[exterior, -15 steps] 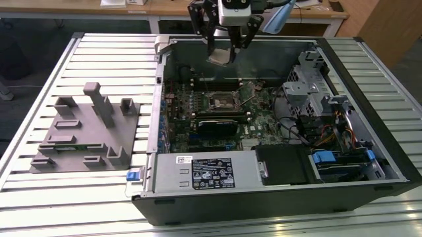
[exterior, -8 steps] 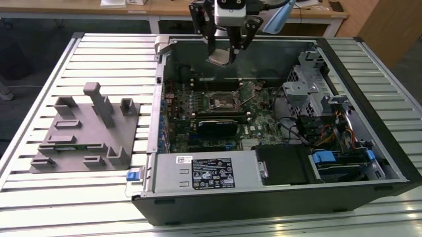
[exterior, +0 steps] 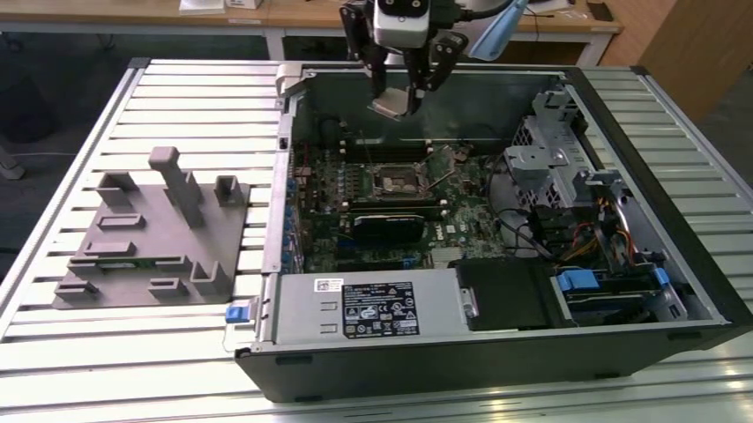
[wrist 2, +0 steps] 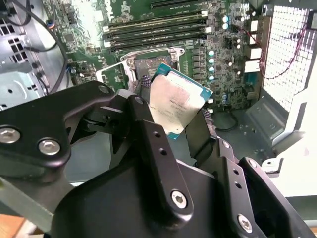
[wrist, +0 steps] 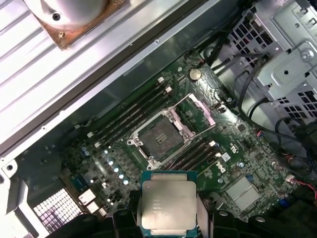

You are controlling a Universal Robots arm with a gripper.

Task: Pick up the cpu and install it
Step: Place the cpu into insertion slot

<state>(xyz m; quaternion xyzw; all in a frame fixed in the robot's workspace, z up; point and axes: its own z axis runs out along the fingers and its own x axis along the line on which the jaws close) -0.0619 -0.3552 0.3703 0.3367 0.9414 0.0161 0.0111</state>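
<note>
Gripped cpu (wrist: pixel 166 206) by two opposite edges, gripper (exterior: pixel 398 101) narrowed onto it, chip pinched between fingertips. Hung tilted above open computer case (exterior: pixel 471 370), over motherboard (wrist: pixel 233 148), well apart from dark square socket (wrist: pixel 161 139) underneath. Showed pale metal face in both wrist views.

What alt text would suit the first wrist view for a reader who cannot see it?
The gripper holds the cpu by two opposite edges, silvery face to the camera. Past it lies the green motherboard with its dark square socket between rows of memory slots.
</note>
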